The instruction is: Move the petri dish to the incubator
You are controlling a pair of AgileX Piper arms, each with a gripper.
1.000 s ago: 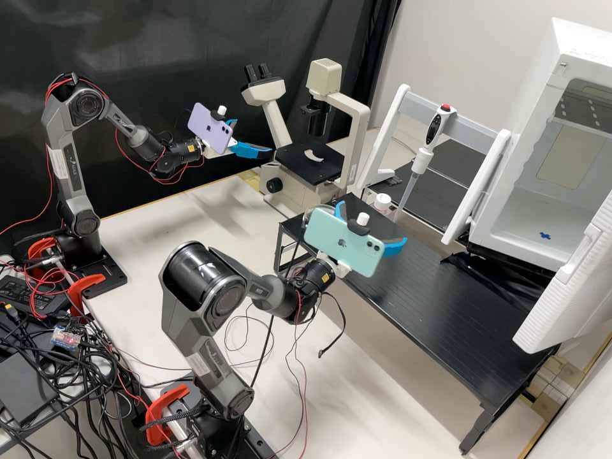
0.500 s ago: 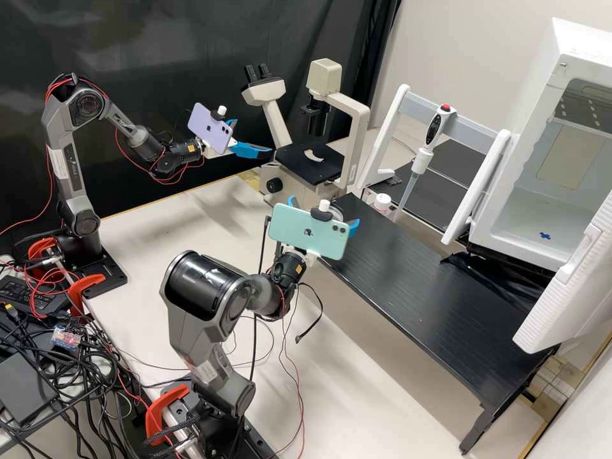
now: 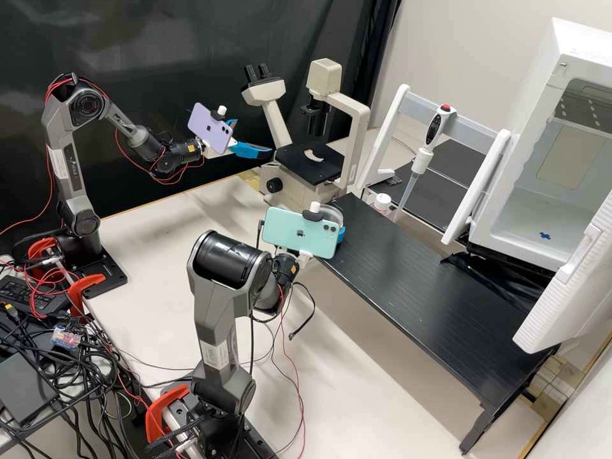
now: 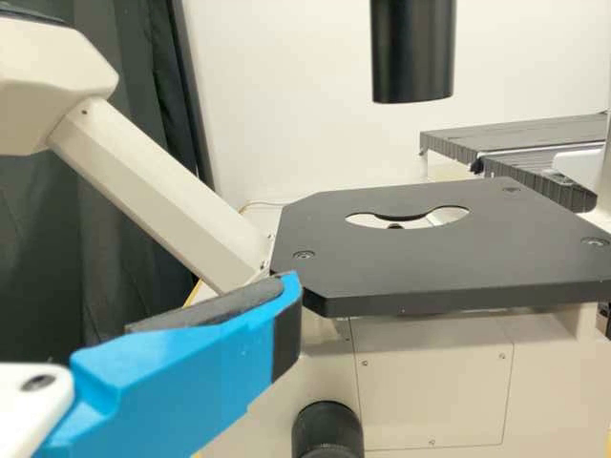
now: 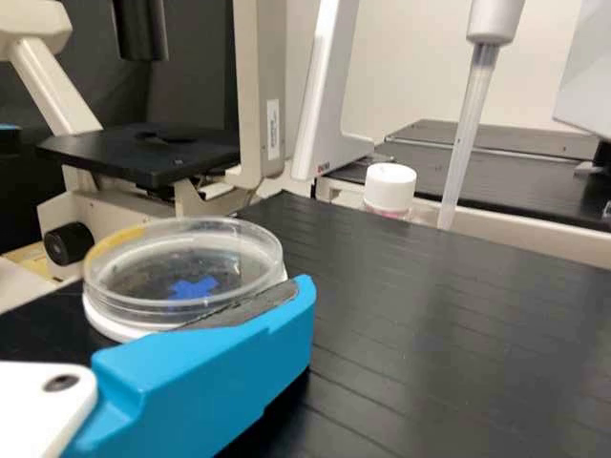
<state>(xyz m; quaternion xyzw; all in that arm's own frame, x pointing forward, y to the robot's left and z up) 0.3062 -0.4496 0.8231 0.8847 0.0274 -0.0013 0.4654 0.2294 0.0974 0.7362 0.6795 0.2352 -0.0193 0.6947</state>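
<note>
Right end effector (image 3: 342, 234) beside flat-lying petri dish (image 5: 181, 262)

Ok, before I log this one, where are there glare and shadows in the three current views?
High view: soft shadows on the pale table, sheen on the black shelf, highlights on the nearer arm's dark joint. Right wrist view: light glinting off the clear dish's rim, pale sheen on the shelf. Left wrist view: even light, the stage nearly glare-free.

one petri dish (image 5: 191, 258), two phones (image 3: 301, 233)
</note>
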